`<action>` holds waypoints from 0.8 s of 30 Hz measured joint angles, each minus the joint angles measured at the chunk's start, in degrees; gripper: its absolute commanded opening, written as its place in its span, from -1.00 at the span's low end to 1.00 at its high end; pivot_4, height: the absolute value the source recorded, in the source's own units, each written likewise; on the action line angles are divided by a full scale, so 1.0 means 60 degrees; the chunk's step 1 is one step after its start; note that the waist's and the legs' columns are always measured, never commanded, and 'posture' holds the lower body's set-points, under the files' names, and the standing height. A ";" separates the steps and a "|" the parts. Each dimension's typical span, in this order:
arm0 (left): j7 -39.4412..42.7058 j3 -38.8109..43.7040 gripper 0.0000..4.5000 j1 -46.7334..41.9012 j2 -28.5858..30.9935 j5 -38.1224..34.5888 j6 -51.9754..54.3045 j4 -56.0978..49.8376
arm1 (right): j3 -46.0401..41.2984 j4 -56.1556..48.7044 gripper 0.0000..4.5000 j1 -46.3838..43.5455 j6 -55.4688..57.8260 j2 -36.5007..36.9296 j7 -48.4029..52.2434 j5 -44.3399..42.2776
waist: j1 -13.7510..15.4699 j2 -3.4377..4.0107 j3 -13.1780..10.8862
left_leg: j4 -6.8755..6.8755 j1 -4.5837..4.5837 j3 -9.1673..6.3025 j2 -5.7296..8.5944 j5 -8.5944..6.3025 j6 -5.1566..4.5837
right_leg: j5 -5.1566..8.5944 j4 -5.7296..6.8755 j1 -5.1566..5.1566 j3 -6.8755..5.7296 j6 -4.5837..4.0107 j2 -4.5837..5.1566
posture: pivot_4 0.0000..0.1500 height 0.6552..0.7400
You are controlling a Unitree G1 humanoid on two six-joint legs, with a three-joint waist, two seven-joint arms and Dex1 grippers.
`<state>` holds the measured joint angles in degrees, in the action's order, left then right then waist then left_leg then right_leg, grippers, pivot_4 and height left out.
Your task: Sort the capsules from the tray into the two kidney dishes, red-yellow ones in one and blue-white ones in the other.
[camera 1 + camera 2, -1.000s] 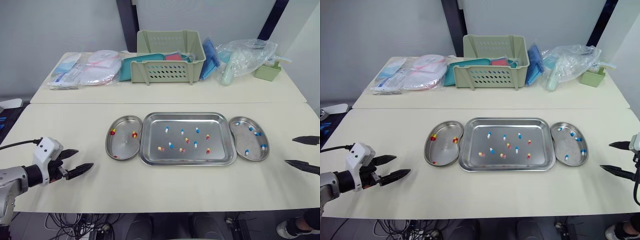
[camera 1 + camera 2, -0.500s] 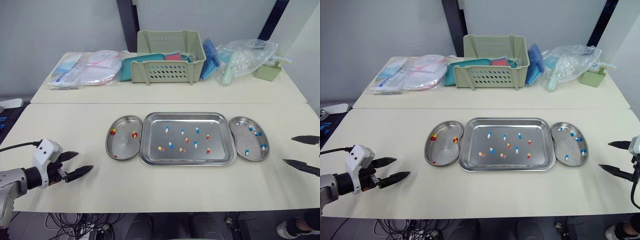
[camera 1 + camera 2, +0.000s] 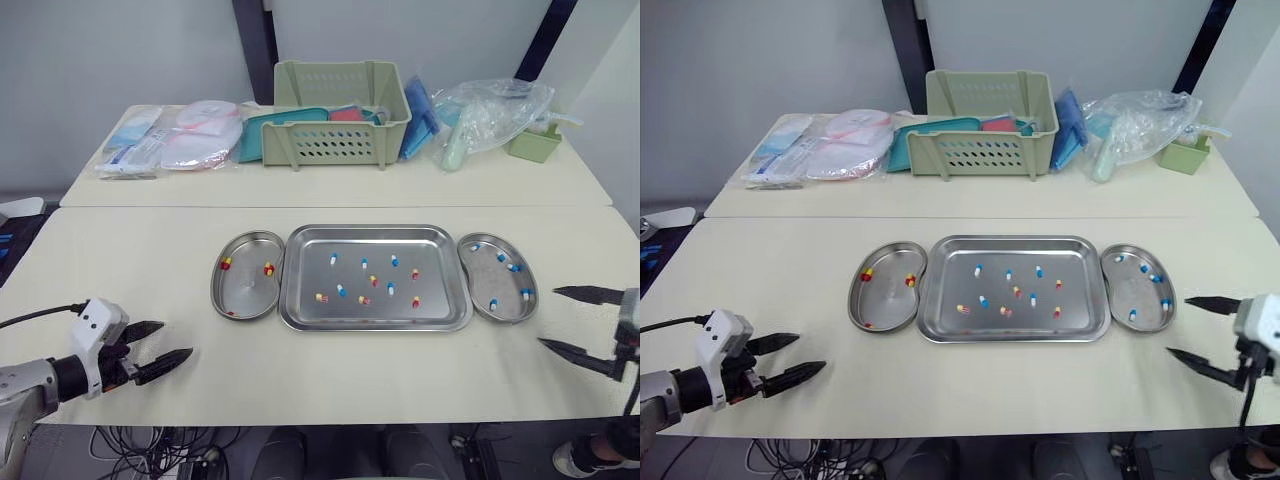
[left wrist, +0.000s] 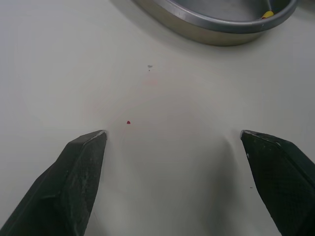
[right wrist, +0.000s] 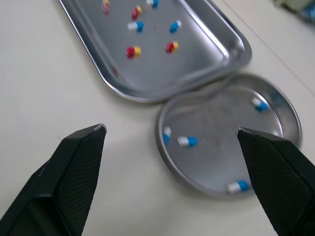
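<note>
A steel tray [image 3: 432, 268] lies mid-table with several red-yellow and blue-white capsules [image 3: 365, 283] scattered in it. The left kidney dish [image 3: 245, 292] touches its left side and holds red-yellow capsules [image 3: 268, 268]. The right kidney dish [image 3: 497, 280] holds several blue-white capsules [image 5: 187, 141]. My left gripper [image 3: 175, 340] stands open over bare table, well to the left of the left dish and nearer the front edge. My right gripper [image 3: 548, 317] is open just right of the right dish, holding nothing. In the right wrist view the right dish [image 5: 224, 160] lies between the fingers.
On the back table stand a green basket [image 3: 341, 110], flat packets [image 3: 175, 135] at the left, a plastic bag [image 3: 490, 110] and a small green box [image 3: 535, 143] at the right. A seam separates the two tables. The front edge runs close below both grippers.
My right gripper has moved left, closer to the right kidney dish. My left gripper has drifted slightly toward the front edge. Both stay open and the capsules have not moved.
</note>
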<state>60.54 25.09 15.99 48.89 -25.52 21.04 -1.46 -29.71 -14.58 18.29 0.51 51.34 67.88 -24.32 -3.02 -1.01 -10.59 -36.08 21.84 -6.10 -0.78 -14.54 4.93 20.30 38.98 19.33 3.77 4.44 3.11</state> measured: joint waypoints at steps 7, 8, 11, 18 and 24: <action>-0.0541 0.0478 1.00 0.0883 -0.0717 -0.0276 0.0144 -0.1024 | 0.1481 -0.1321 0.99 0.0594 -0.0327 -0.1712 -0.0948 0.0316 | 0.0081 -0.0023 0.0013 | -0.0001 0.0002 -0.0008 -0.0001 0.0000 0.0000 | 0.0000 -0.0003 -0.0002 -0.0007 -0.0001 0.0001 | 1.00 1.00; -0.0630 0.0509 1.00 0.1038 -0.0798 -0.0280 0.0154 -0.1204 | 0.1855 -0.1320 0.99 0.0612 -0.0282 -0.1793 -0.0946 0.0344 | 0.0079 -0.0020 0.0012 | -0.0002 0.0000 -0.0002 0.0001 0.0000 0.0000 | 0.0000 -0.0001 -0.0001 0.0001 0.0000 0.0003 | 1.00 1.00; -0.0829 0.0758 1.00 0.1431 -0.0959 -0.0407 0.0177 -0.1803 | 0.2461 -0.1324 0.99 0.0402 0.0091 -0.1802 -0.0956 0.0267 | 0.0093 -0.0022 0.0013 | -0.0003 -0.0009 -0.0007 -0.0001 0.0000 0.0001 | -0.0001 0.0001 -0.0007 -0.0004 -0.0001 0.0001 | 1.00 1.00; -0.1012 0.1077 1.00 0.2015 -0.1084 -0.0479 0.0174 -0.2757 | 0.3259 -0.1319 0.99 -0.0191 0.0270 -0.1854 -0.1125 0.0251 | 0.0162 -0.0028 0.0016 | -0.0002 -0.0003 -0.0010 0.0002 0.0000 0.0001 | 0.0000 -0.0004 -0.0006 -0.0009 -0.0002 0.0001 | 1.00 1.00; -0.0266 0.0650 1.00 0.1480 -0.0002 -0.0615 0.0225 -0.4110 | 0.3471 -0.1512 0.99 -0.0246 0.0527 -0.1818 -0.1161 0.0225 | 0.0244 -0.0036 0.0023 | -0.0005 -0.0004 -0.0011 0.0006 0.0001 0.0001 | -0.0001 -0.0004 -0.0010 -0.0011 -0.0001 0.0003 | 1.00 1.00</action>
<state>58.95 28.99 24.87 48.88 -29.21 22.39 -26.12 -8.88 -23.66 16.81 3.67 40.43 60.91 -22.97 -1.55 -1.22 -10.45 -36.11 21.81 -6.17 -0.74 -14.54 4.94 20.30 38.95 19.27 3.71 4.44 3.13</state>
